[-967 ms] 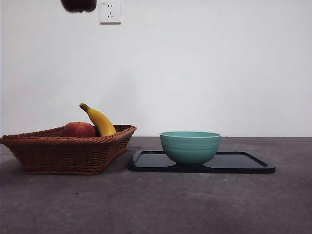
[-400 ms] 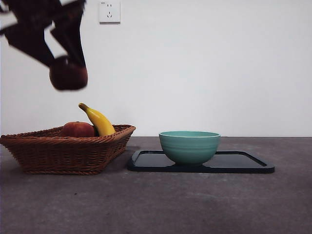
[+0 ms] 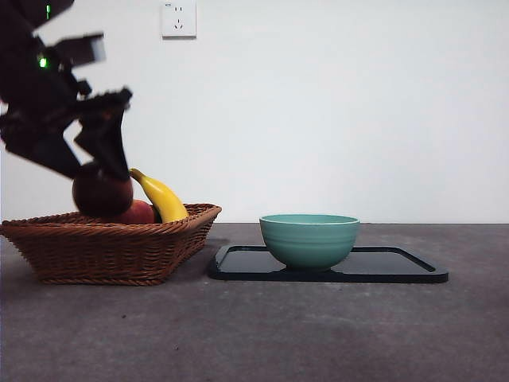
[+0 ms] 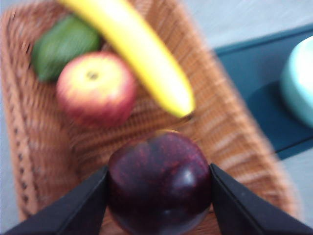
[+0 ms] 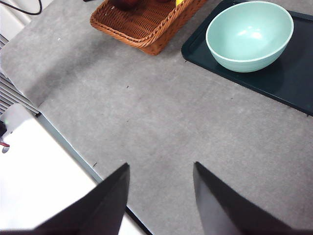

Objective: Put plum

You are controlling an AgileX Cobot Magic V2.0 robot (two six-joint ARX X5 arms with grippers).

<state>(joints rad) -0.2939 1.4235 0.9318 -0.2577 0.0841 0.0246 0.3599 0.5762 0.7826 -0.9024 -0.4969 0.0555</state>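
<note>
No writing or brand can be read on any of the things. The table (image 3: 318, 334) is the largest, a grey surface with a fine rough grain. On it stands the basket (image 3: 111, 247), woven of brown wicker, with sloping sides. Beside the basket lies the tray (image 3: 398, 267), flat, dark and glossy, with rounded corners. The bowl (image 3: 310, 239) stands on the tray; it is round, pale green and smooth, with faint rings on its outside.

Inside the basket lies the banana (image 4: 142, 54), long, yellow and curved, its tip rising over the rim in the front view. Near it are the apple (image 4: 95, 88), red and yellow with a small stem dimple, and a dull green fruit (image 4: 63, 46) just beside the apple.

The left tool (image 4: 159, 191) is clenched on the plum (image 4: 159, 188), one black jaw pressing each side. The plum is round, glossy and dark purple, and it hangs low over the basket, near the apple and the end of the banana.

The right tool (image 5: 159, 196) hovers above bare table, its jaws apart and holding nothing.
</note>
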